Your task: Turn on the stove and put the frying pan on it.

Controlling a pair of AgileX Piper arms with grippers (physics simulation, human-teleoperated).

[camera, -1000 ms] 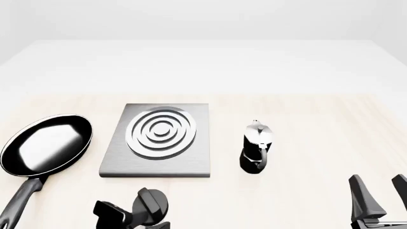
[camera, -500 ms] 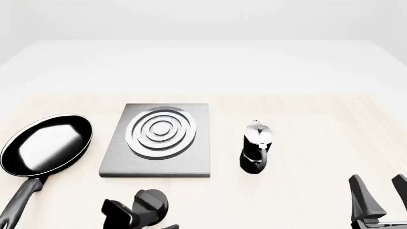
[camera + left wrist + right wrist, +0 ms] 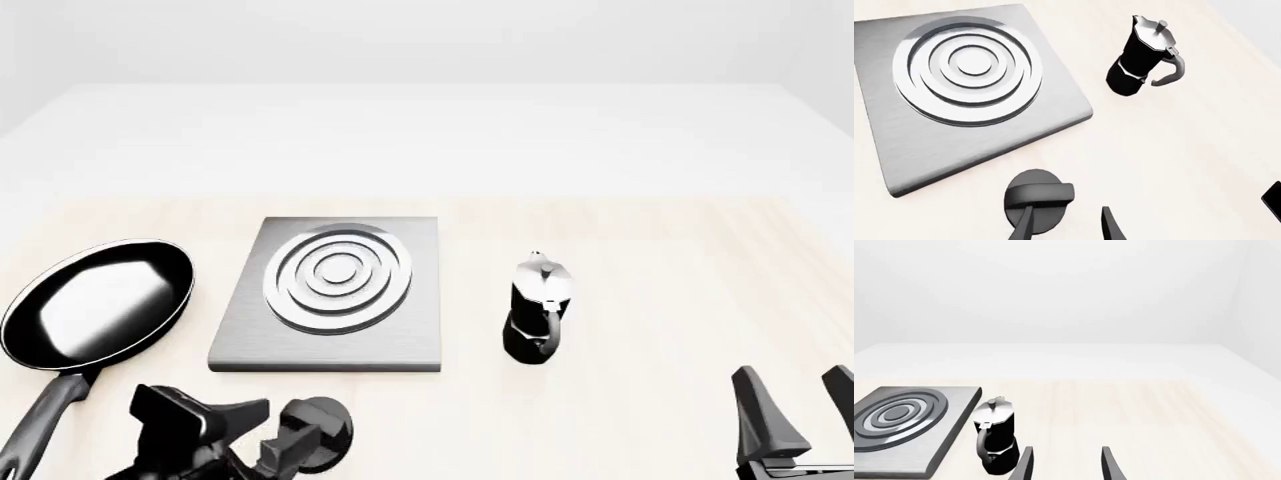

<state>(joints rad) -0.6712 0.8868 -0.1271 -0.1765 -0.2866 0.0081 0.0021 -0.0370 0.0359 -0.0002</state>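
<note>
The pale wooden surface (image 3: 667,290) fills the lower two thirds of the front view. The stove (image 3: 334,295), a flat grey square with silver rings, lies left of centre with nothing on it. The frying pan (image 3: 96,303) sits at the left edge, just beside the stove but apart from it; its glossy bowl holds nothing. Its long axis runs from the bowl at mid left down to the lower left corner, where the black handle (image 3: 40,420) points toward the bottom edge. The moka pot (image 3: 538,310) stands upright right of centre, lid closed, contents unseen.

Compared with half a second ago, the left gripper (image 3: 260,440) sits further left along the bottom edge and looks more rotated, while pan, stove, pot and right gripper are unchanged.

The left gripper is released, its fingers spread; in the left wrist view one finger (image 3: 1024,225) lies over the round black knob (image 3: 1035,202) and the other stands clear beside it. The knob is at lower centre-left of the front view, just below the stove. The right gripper (image 3: 801,415), lower right corner, is also released, fingers apart over bare surface.
</note>
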